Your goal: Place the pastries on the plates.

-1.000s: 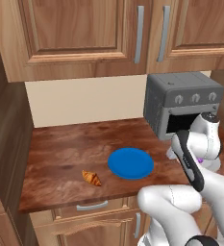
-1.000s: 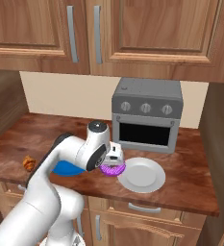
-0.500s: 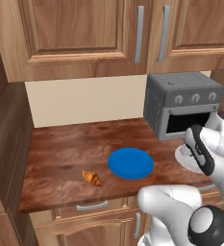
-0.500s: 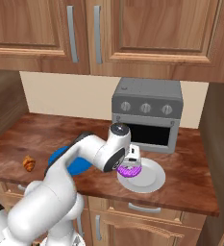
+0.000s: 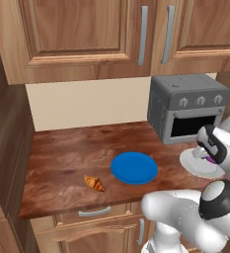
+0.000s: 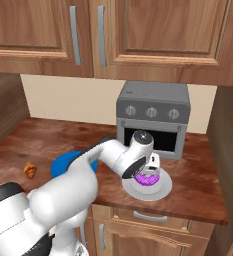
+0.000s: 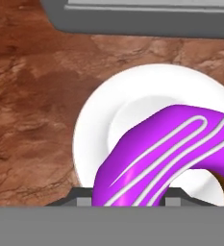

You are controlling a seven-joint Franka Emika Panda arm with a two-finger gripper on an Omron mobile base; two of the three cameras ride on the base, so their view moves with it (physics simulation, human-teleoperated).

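The purple-frosted donut (image 7: 168, 153), striped with pale icing lines, sits clenched in the gripper (image 6: 149, 172) just above the white plate (image 7: 96, 125); whether it touches the plate cannot be told. That plate lies on the right part of the wooden counter (image 5: 67, 158), directly in front of the grey toaster oven (image 6: 153, 117), near the counter's front edge. In the hand view the donut covers the near right part of the plate, with the oven's lower edge along the top. To the left of the white plate, well apart from it, lies the blue plate (image 5: 134, 167), flat on the counter about midway along. Further left and nearer the front edge rests the croissant (image 5: 94, 183), golden brown, apart from both plates. The counter is dark reddish-brown wood with a mottled grain, and a cream wall (image 5: 87, 101) runs behind it. Above hang wooden upper cabinets (image 5: 82, 34) with long grey handles; below the counter are wooden drawers (image 5: 94, 217) with grey pulls. A dark wooden side panel (image 5: 3, 148) closes the counter's left end.
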